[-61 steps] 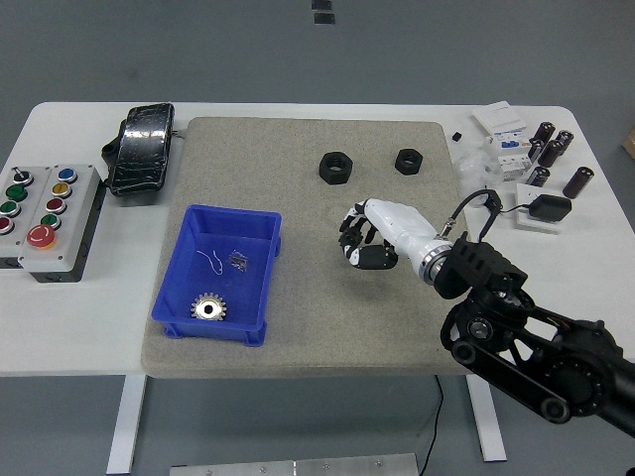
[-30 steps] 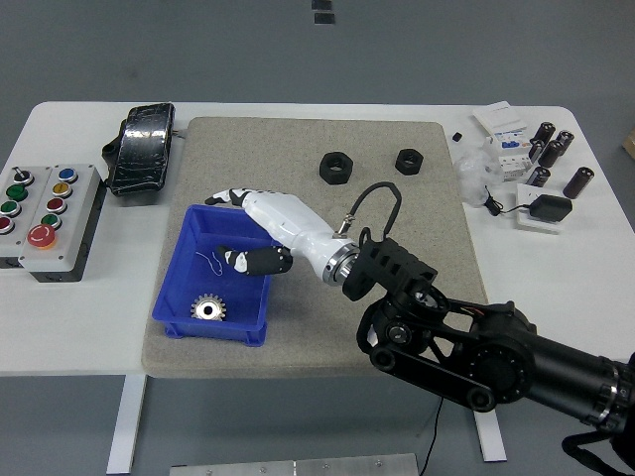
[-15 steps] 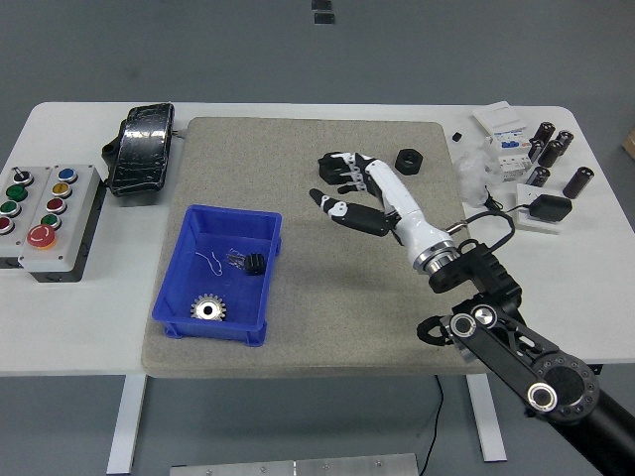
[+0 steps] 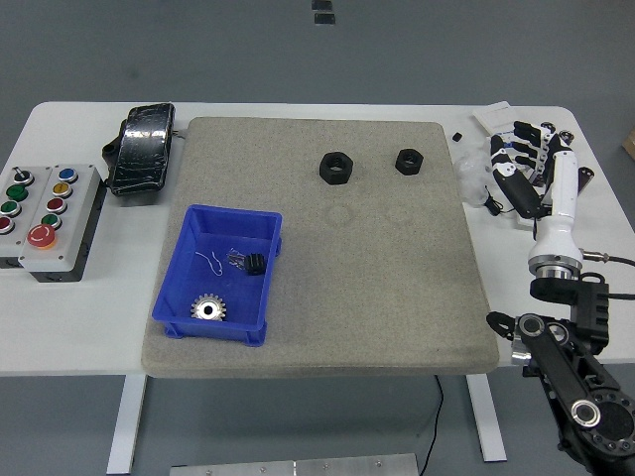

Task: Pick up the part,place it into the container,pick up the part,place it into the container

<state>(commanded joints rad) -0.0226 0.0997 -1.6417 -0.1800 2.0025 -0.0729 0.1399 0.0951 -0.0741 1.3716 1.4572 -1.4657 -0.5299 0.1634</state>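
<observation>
- The right hand (image 4: pixel 524 162) is at the right edge of the frame, over the white table (image 4: pixel 298 342) beside the grey mat (image 4: pixel 397 268), its fingers spread and empty.
- The forearm runs straight down from the hand to the lower right corner.
- A blue bin (image 4: pixel 219 274) sits on the mat's left part, left of centre in the frame.
- Inside the bin lie a small black part (image 4: pixel 255 264), near its right wall, and a silver gear (image 4: pixel 207 308) toward the near end.
- Two black hex nuts lie on the mat in the upper middle, apart from each other: a larger nut (image 4: pixel 335 167) and a smaller nut (image 4: pixel 407 161) to its right.
- A button box (image 4: pixel 48 208) stands at the left edge, with a black pedal (image 4: pixel 143 147) just above and to its right.
- Small black cylinders and white parts crowd the upper right corner, partly behind the hand.
</observation>
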